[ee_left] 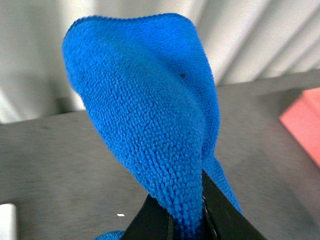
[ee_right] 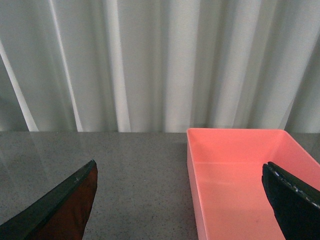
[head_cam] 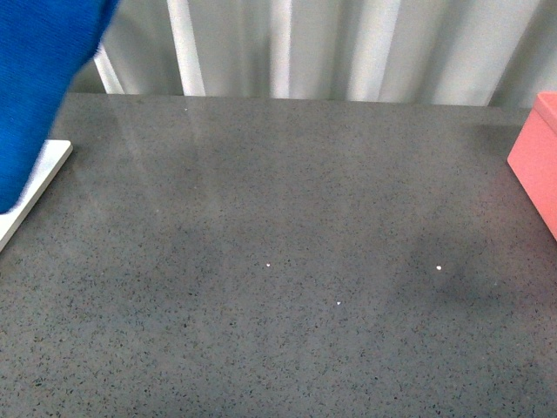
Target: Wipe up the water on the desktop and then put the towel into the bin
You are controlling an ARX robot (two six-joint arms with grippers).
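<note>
The bright blue towel (head_cam: 39, 83) hangs in the air at the far left of the front view, above the white board. In the left wrist view my left gripper (ee_left: 187, 220) is shut on the towel (ee_left: 145, 110), which bulges up between the black fingers. The dark grey speckled desktop (head_cam: 287, 261) fills the front view. The salmon-pink bin (head_cam: 538, 161) stands at the right edge. In the right wrist view my right gripper (ee_right: 182, 200) is open, its jaws wide apart over the bin's (ee_right: 240, 175) near left wall. The bin looks empty. Neither arm itself shows in the front view.
A flat white board (head_cam: 30, 196) lies on the desktop at the left edge, under the hanging towel; its corner also shows in the left wrist view (ee_left: 7, 222). A pale pleated curtain (head_cam: 348, 48) runs behind the desktop's far edge.
</note>
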